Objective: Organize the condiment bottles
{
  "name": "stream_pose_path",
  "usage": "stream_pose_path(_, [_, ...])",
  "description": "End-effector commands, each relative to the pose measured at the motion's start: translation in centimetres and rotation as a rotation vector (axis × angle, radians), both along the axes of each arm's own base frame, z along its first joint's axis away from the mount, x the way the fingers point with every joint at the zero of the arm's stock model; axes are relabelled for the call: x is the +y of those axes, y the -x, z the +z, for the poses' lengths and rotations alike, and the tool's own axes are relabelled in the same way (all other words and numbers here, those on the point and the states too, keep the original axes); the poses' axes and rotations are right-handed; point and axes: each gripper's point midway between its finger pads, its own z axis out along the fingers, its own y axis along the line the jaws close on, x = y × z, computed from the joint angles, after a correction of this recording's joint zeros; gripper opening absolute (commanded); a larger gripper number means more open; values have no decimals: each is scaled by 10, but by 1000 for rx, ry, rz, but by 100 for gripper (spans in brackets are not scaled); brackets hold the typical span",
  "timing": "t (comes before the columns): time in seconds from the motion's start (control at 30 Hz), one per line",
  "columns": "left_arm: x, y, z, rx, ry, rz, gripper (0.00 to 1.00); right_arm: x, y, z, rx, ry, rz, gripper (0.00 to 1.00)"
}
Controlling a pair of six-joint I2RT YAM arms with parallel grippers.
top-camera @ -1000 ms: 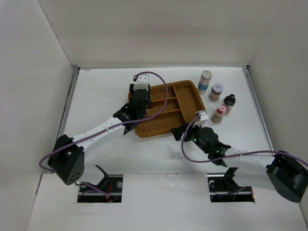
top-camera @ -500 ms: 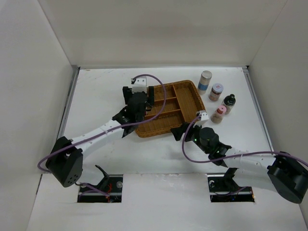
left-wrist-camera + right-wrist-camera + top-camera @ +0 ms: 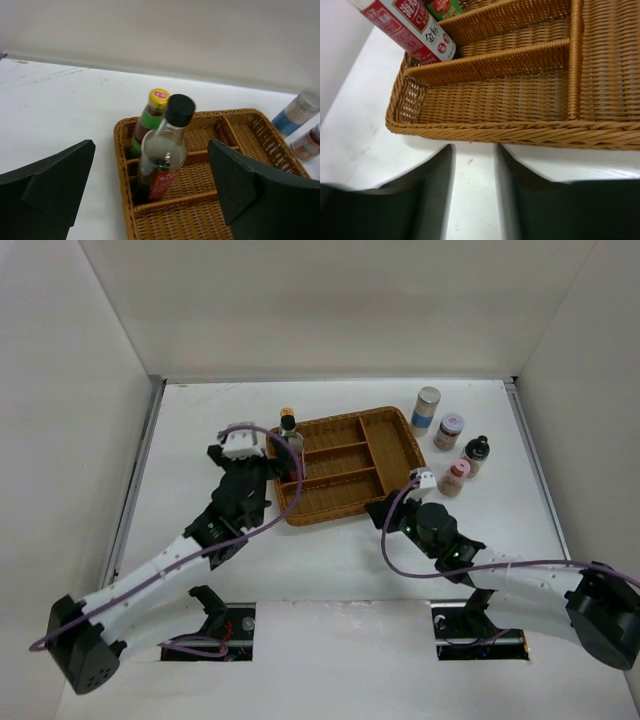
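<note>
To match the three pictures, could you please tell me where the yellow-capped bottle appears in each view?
Top external: the yellow-capped bottle stands upright in the far left corner of the wicker tray.
Left wrist: it is at the centre, just behind the clear black-capped bottle.
Right wrist: only its green label shows, at the top edge.
Shared landmark: the wicker tray, seen in all three.

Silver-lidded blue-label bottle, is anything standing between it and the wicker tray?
Nothing visible does. The silver-lidded bottle stands upright just right of the wicker tray, by its far corner, apart from it, with no bottle or arm in the gap.
</note>
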Motion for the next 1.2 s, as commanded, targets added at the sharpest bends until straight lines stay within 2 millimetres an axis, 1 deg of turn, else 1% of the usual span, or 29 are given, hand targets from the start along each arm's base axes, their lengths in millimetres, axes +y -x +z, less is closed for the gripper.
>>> stream_pose_path(0.0, [42,19,12,-83,170,124,100,5,-11,47,-54,-45,-25,34])
stream_pose_path(0.03, [54,25,3,-78,193,167,100,4,-14,55,-50,-40,-34,31])
stream_pose_path(0.07, [63,30,-9,-67,214,196,100,0,-17,63,-50,-34,-53,31])
stream_pose_path(0.1, [70,34,-20,-57,234,212,100,-8,-25,72,-58,-25,-94,32])
stream_pose_path(0.13, [76,37,-33,-46,251,225,100,-20,-33,82,-67,-12,-145,34])
stream_pose_path(0.2, [86,40,-58,-24,286,248,100,-43,-47,95,-74,12,-240,42])
stream_pose_path(0.27, [92,41,-79,6,318,256,100,-76,-62,102,-70,54,-363,54])
stream_pose_path(0.33, [95,41,-98,39,352,250,100,-114,-72,104,-51,106,-500,70])
stream_pose_path(0.4, [98,40,-115,70,382,248,100,-155,-79,103,-32,162,-639,84])
stream_pose_path(0.43, [101,39,-124,87,395,251,100,-176,-81,103,-26,187,-707,89])
stream_pose_path(0.5, [107,37,-137,114,427,258,100,-209,-87,100,-1,229,-807,94])
stream_pose_path(0.57, [116,35,-150,141,455,269,100,-231,-92,90,38,256,-872,97])
stream_pose_path(0.63, [125,33,-160,164,479,281,100,-242,-98,77,81,291,-898,100])
stream_pose_path(0.7, [129,32,-170,192,525,281,100,-252,-103,62,133,322,-920,100])
stream_pose_path(0.73, [130,32,-175,204,545,287,100,-254,-105,55,153,332,-918,100])
stream_pose_path(0.83, [132,33,-183,219,560,314,100,-243,-114,41,191,329,-859,100])
stream_pose_path(1.0, [130,33,-183,214,547,325,100,-235,-128,23,240,337,-824,100])
stream_pose_path(1.1, [127,32,-184,226,539,321,100,-233,-140,13,253,326,-811,93])
stream_pose_path(1.17, [124,29,-187,251,520,322,100,-234,-146,8,257,316,-810,84])
